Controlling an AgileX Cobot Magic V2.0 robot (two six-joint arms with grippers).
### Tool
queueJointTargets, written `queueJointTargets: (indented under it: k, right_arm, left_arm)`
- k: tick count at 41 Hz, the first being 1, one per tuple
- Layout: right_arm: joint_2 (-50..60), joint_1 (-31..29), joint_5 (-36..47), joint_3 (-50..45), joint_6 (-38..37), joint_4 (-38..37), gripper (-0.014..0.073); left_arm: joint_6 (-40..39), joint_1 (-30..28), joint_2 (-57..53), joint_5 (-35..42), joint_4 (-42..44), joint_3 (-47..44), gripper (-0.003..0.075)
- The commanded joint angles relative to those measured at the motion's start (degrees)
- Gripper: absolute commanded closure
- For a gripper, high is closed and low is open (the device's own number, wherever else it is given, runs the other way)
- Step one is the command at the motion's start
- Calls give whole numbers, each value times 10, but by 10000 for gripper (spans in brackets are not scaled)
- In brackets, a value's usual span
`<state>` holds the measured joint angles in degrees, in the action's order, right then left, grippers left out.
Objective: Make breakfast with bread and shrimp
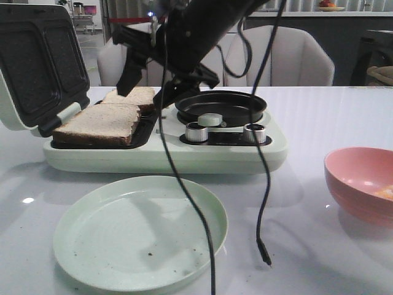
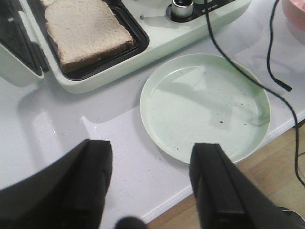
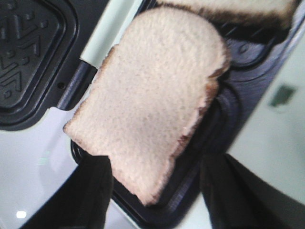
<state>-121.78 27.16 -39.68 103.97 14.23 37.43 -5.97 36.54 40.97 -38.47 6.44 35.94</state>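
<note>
The near bread [image 3: 152, 105] looked soft, light and easy to squash. The right gripper [image 3: 157, 191] hung over it, jaws wide and empty, best pinching one crust edge. The left gripper [image 2: 152, 186] was open and empty too.

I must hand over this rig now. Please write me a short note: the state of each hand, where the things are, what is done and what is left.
Left hand: open, empty, above the table edge near the green plate.
Right hand: open, over the near bread slice, not gripping it.
Both slices, near and far slice, lie in the open sandwich maker.
Pink bowl holds something orange, unclear.
Done: bread loaded. Left: shrimp, lid, plating.
</note>
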Motion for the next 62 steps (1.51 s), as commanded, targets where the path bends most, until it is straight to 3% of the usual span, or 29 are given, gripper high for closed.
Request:
queueJointTargets:
  k: [1, 13, 18, 23, 48, 58, 62]
  right_arm:
    - [82, -3, -8, 23, -6, -43, 101]
    - [245, 59, -54, -60, -41, -266, 102]
    - [329, 78, -54, -130, -123, -379, 102]
    - [405, 76, -54, -216, -176, -426, 102]
    - [780, 75, 23, -616, -202, -424, 102]
    - [865, 75, 47, -672, -204, -422, 102]
    - [868, 75, 48, -672, -204, -425, 102]
  left_arm:
    - [-2, 6, -2, 40, 1, 17, 296]
    - [-2, 6, -2, 40, 1, 17, 296]
    - [-2, 6, -2, 41, 1, 17, 296]
    - [-2, 6, -2, 40, 1, 17, 296]
    - [-2, 6, -2, 42, -1, 17, 296]
    - [-2, 6, 6, 33, 1, 19, 296]
    - [-2, 6, 29, -16, -2, 41, 297]
